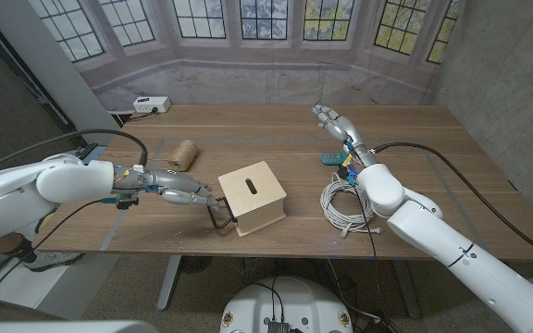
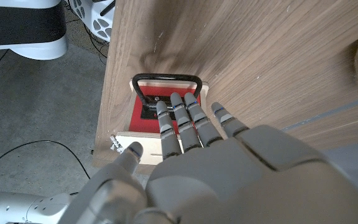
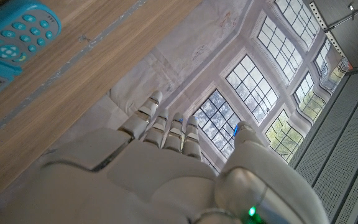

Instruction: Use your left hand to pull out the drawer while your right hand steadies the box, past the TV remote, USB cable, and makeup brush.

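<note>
Left wrist view: the fingers (image 2: pixel 182 121) of my left hand (image 2: pixel 229 168) reach out straight and a little apart, with their tips at the black wire loop handle (image 2: pixel 166 79) of the drawer. I cannot tell if any finger is hooked in the loop yet. In the head view my left hand (image 1: pixel 185 187) is just beside the pale square wooden box with a slot on top (image 1: pixel 253 196), which sits near the front edge of the brown wooden table (image 1: pixel 248 125).

My right hand (image 1: pixel 333 118) is up in the air, far from the box, with its fingers spread and holding nothing.

I think the pull has not begun. To do it well, I should first bring my right hand down on top of the box and press. Then I should curl my left fingers through the handle and pull straight and slow, so the box does not slide.

The drawer (image 2: pixel 160 115) has a red front. I cannot see anything in it.

The blue TV remote (image 1: pixel 331 158) and the coiled white USB cable (image 1: pixel 343 202) lie on the right side of the table.
</note>
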Tool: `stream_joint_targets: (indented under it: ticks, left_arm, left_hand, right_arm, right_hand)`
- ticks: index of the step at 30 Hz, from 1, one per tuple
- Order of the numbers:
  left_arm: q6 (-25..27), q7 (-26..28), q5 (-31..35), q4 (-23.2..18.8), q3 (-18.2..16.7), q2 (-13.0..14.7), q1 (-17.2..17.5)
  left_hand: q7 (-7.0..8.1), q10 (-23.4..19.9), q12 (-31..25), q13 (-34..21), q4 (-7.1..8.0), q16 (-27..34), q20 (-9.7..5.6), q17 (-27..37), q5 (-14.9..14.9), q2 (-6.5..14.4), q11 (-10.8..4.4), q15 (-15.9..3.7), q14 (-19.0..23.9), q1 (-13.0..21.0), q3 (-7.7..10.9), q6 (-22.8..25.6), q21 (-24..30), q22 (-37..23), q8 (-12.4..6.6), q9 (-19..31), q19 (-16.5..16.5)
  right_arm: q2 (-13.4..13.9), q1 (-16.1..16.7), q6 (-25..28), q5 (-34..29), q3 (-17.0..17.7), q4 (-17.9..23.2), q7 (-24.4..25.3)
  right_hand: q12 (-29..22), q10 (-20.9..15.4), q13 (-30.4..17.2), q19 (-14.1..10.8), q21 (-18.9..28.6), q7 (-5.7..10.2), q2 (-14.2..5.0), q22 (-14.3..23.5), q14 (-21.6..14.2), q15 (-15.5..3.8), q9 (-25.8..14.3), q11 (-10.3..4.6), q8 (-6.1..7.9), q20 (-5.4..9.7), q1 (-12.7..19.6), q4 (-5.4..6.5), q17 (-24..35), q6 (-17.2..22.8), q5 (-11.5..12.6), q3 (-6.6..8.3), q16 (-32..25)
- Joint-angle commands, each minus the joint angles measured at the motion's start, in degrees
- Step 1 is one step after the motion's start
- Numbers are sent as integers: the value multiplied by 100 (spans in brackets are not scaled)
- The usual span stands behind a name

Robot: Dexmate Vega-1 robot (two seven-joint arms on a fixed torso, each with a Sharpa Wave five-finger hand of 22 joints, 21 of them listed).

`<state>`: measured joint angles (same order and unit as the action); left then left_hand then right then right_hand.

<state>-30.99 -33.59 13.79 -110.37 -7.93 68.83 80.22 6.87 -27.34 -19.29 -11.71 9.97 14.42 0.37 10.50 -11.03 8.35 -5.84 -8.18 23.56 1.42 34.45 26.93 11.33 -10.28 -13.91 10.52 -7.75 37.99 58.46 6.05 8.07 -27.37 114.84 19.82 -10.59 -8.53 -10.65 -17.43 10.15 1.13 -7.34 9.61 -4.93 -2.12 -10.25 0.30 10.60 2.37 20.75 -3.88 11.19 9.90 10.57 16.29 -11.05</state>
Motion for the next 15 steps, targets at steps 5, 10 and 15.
stream_joint_targets:
  ticks: [5,10,15]
  left_arm:
    - [131,191,217,-103,549,361,-258]
    - [143,327,268,-107,657,439,-284]
    - [135,454,302,-87,817,502,-364]
  left_hand:
    - [-25,-39,16,-15,8,-50,-14,6,-22,-11,4,37,43,-60,39,45,9,-8,16,28,46]
    - [-28,-56,22,-14,11,-68,-20,4,-22,-14,0,41,35,-65,34,61,10,-8,21,28,52]
    - [-39,-51,36,-14,13,-83,-14,4,-22,-17,4,47,28,-70,30,68,6,-8,28,28,66]
  right_arm:
    - [163,29,472,-173,-82,533,-158]
    - [199,-9,577,-235,-140,622,-222]
    - [201,-23,601,-249,-178,654,-269]
  right_hand:
    - [-2,51,-20,82,2,-19,-58,-1,89,-49,-21,2,1,119,29,-62,11,-26,12,42,-7]
    - [-4,56,-19,88,6,-18,-65,-1,94,-48,-21,7,2,120,37,-69,10,-30,12,45,-9]
    - [-8,56,-19,94,9,-19,-69,-1,96,-49,-21,10,3,120,44,-77,8,-32,11,47,-11]
